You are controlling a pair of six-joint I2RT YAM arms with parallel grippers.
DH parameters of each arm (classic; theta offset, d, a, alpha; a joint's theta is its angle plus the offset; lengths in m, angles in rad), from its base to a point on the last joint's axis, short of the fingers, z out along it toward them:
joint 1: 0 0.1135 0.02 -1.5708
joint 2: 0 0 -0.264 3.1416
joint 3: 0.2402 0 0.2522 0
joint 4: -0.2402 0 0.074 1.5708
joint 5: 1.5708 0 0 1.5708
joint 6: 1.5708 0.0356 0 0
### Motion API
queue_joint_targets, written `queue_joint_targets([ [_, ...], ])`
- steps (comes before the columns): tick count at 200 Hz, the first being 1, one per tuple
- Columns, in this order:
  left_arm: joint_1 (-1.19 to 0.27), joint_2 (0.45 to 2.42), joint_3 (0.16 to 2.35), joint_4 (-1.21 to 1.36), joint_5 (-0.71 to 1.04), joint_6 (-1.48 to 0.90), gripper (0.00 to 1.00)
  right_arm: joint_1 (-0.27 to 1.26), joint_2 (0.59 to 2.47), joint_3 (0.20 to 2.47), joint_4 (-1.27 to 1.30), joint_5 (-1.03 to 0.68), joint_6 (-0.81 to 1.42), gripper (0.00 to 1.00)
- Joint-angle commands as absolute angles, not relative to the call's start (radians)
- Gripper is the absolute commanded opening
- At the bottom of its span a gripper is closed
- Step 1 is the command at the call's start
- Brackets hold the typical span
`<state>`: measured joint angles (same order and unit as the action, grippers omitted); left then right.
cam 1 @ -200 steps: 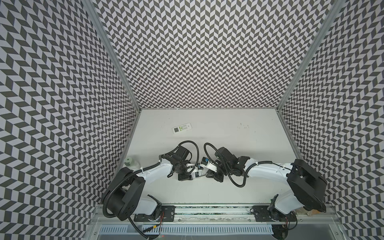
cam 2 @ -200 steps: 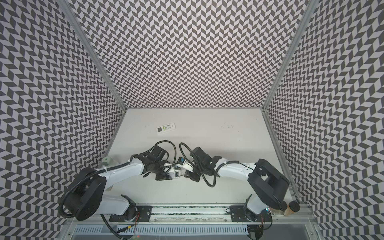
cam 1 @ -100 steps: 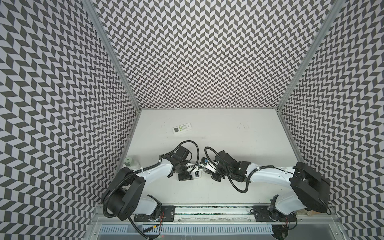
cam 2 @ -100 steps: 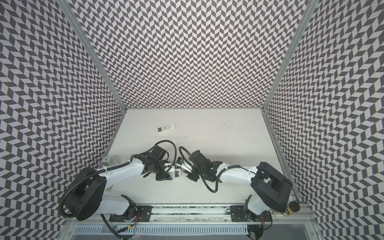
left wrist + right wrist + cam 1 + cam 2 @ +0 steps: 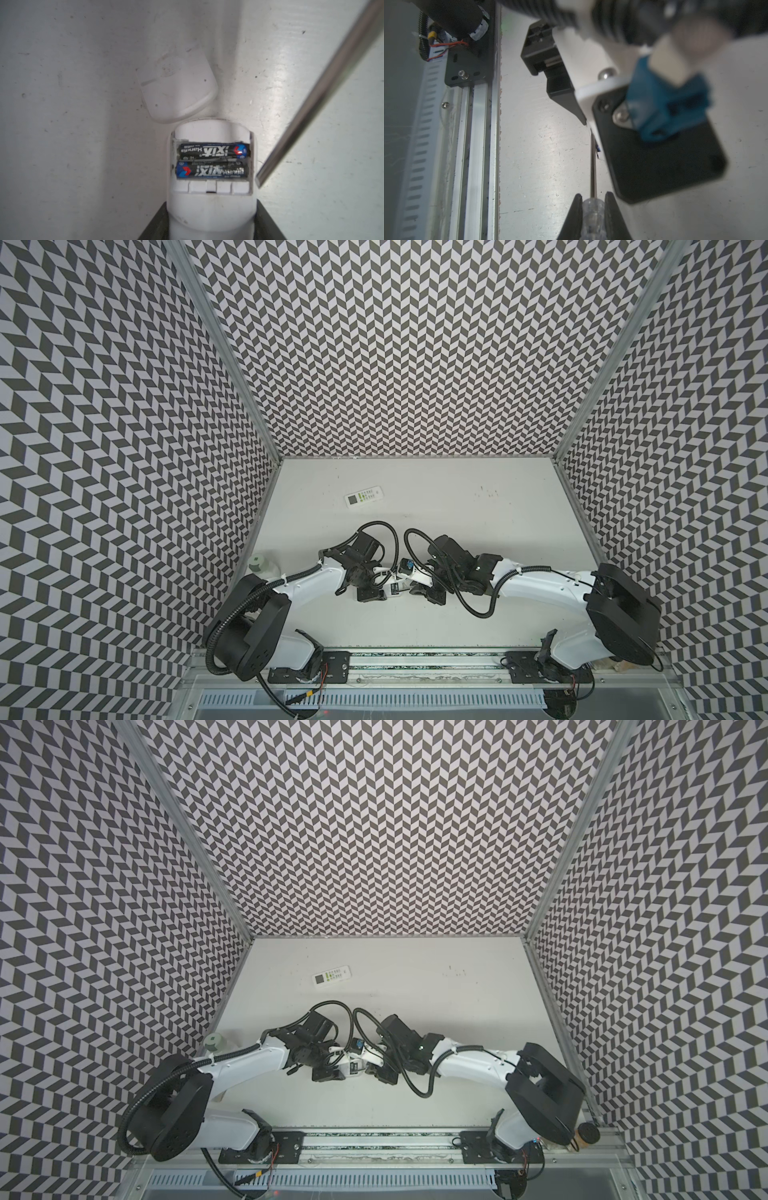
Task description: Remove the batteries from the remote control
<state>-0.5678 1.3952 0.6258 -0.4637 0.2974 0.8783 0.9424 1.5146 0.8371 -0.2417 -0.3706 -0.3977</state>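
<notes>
My left gripper [image 5: 211, 204] is shut on the white remote control [image 5: 211, 216], which lies back up on the table with its compartment open. Two black batteries [image 5: 212, 151] with blue ends lie side by side inside. The loose white cover [image 5: 176, 87] rests on the table just beyond the remote. My right gripper [image 5: 593, 195] is shut on the clear handle of a screwdriver [image 5: 592, 212]. Its steel shaft [image 5: 311, 104] slants in, with the tip beside the compartment's edge. In both top views the two grippers [image 5: 380, 585] [image 5: 415, 589] meet over the remote [image 5: 353, 1067].
A second white remote [image 5: 364, 497] lies face up at the back left. A small pale bottle [image 5: 259, 516] stands by the left wall. A brown object with a black cap [image 5: 586, 1133] sits at the front right corner. The mounting rail [image 5: 477, 145] runs along the front edge.
The right arm has shifted slightly, carrying the screwdriver a little toward the left gripper. The left arm and the remote have stayed where they were.
</notes>
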Motion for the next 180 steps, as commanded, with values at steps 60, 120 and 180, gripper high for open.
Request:
queue_joint_targets([
  [60, -0.594, 1.413, 0.618, -0.472, 0.349, 0.903, 0.47, 0.915, 1.546, 0.877, -0.291, -0.391, -0.436, 0.0],
  [120, -0.598, 1.412, 0.623, -0.477, 0.354, 0.899, 0.47, 0.879, 1.528, 0.852, -0.13, -0.372, -0.341, 0.0],
  [180, -0.604, 1.42, 0.626, -0.473, 0.36, 0.9, 0.5, 0.865, 1.609, 0.874, -0.083, -0.383, -0.307, 0.0],
])
